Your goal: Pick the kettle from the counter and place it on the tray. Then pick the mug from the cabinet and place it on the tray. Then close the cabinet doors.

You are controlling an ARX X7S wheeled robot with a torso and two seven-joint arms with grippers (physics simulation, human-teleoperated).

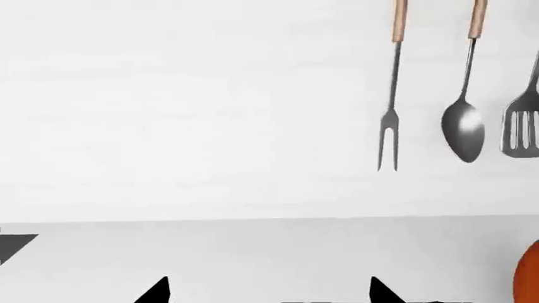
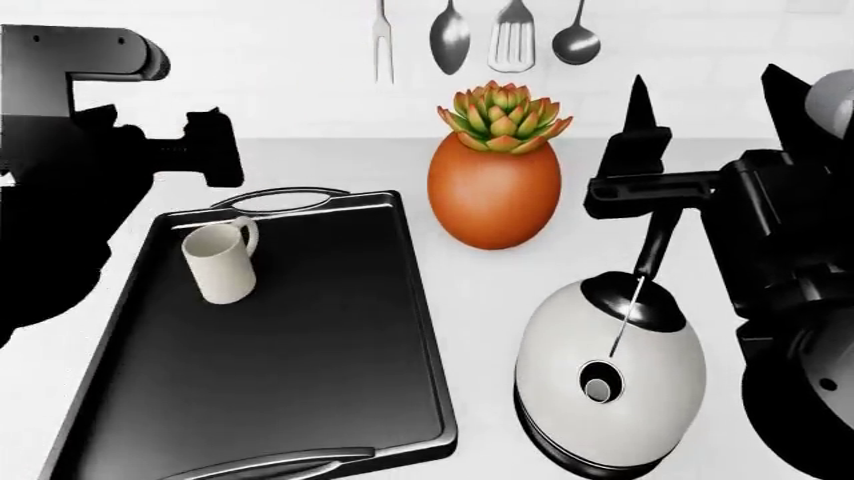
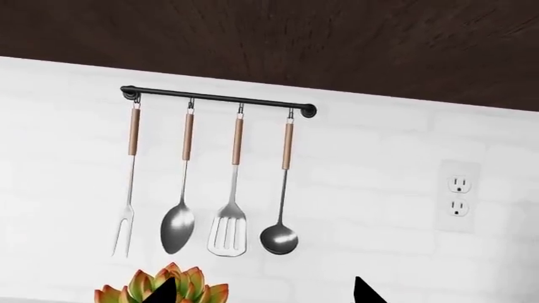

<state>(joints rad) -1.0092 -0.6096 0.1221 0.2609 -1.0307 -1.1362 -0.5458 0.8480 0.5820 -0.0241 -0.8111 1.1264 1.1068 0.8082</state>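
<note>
- The mug (image 2: 218,260) already stands upright on the tray (image 2: 320,400), near its far left corner, handle toward the back. The kettle (image 2: 611,385) sits on the white bench (image 2: 467,290), just beside the tray's right rim, not on it.
- So the step in hand, as I judge it, is picking up the kettle. My right end effector (image 2: 707,110) hovers above and behind it, fingers spread apart, nothing between them.
- My left end effector (image 1: 267,291) shows only two dark fingertips set well apart in its wrist view, facing the wall; it holds nothing.
- To do this well, I should bring the right end effector down over the black arched handle, centre the fingers on either side of it, then squeeze before lifting straight up.
- The orange succulent pot (image 2: 494,195) stands near the kettle's far side; I should keep clear of it and carry the kettle over the tray's rim.
- No brand, label or writing is readable anywhere; the wall outlet (image 3: 457,196) and hanging utensils (image 3: 206,189) are unmarked.
</note>
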